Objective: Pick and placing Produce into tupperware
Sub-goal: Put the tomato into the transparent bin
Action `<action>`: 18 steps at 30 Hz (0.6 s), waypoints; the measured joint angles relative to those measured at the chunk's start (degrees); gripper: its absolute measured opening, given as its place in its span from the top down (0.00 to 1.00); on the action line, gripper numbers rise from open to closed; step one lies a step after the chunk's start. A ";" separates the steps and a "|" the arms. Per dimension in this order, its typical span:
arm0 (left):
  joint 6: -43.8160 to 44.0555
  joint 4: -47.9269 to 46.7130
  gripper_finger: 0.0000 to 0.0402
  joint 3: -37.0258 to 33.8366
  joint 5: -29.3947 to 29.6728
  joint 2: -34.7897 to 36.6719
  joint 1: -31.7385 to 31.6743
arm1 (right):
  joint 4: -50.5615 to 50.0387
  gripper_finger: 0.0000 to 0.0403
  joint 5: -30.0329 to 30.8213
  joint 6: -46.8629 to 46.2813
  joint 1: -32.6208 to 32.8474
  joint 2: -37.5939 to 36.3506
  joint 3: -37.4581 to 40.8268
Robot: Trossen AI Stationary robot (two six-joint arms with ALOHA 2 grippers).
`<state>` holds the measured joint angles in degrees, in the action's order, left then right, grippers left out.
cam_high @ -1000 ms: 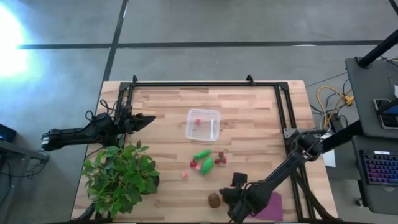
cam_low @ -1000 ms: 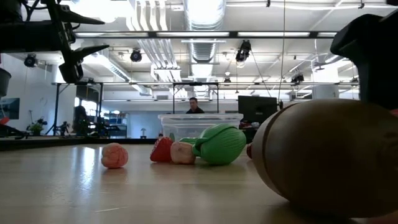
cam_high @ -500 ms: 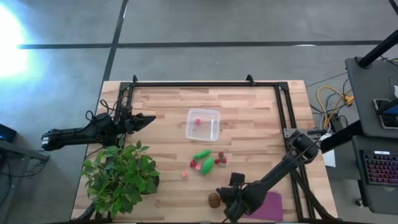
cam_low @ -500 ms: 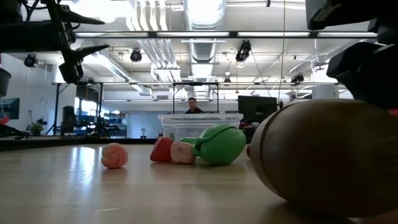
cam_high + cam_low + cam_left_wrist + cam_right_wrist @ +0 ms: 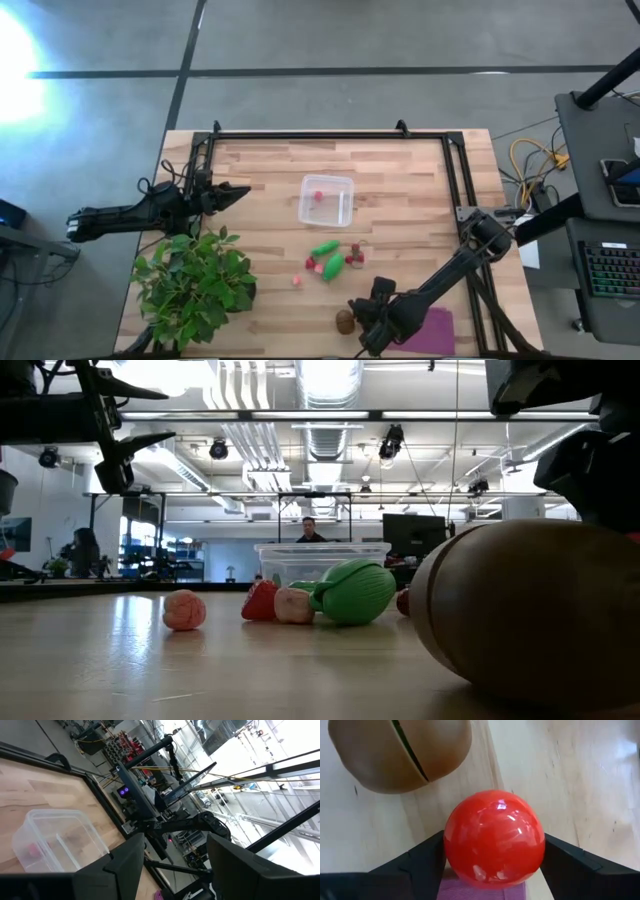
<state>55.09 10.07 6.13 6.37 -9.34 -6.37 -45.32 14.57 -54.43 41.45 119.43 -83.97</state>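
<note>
The clear tupperware stands at mid-table with one small red piece inside; it also shows in the left wrist view. Two green pieces and small red and pink ones lie on the wood nearer the near edge. The brown kiwi ball rests at the near edge and fills the right of the low view. My right gripper is just right of the kiwi, shut on a shiny red ball. My left gripper hangs open over the table's left side. My right gripper pinches the red ball between its two fingers, one on each side of its widest part. The fingers come low from the table's right, pointing toward the kiwi. Whether the ball is lifted or on the table does not show.
A big leafy plant fills the near left corner. A flat purple mat lies at the near right, under my right arm. A black frame runs along the far and side edges. A person shows far behind the table.
My right gripper has shifted a little toward the table's left, closer to the kiwi, and more of the arm has come into the low view's upper right. The produce and tupperware have stayed put.
</note>
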 joint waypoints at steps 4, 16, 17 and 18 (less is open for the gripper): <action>0.00 0.00 0.50 0.00 0.00 0.00 0.01 | -0.87 0.37 1.62 -1.08 -0.11 -0.93 -1.05; 0.00 0.00 0.50 0.00 0.02 0.02 0.02 | -10.49 0.36 15.38 -8.67 -4.17 -9.54 -1.45; 0.00 0.00 0.50 0.00 0.00 0.02 0.01 | -12.23 0.37 17.49 -9.78 -5.14 -11.07 -1.30; 0.00 0.01 0.50 0.00 0.04 0.02 0.02 | -13.84 0.37 19.01 -10.56 -6.73 -12.55 -1.16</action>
<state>55.09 10.07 6.13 6.41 -9.32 -6.35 -59.16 33.58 -64.99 34.72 106.88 -85.13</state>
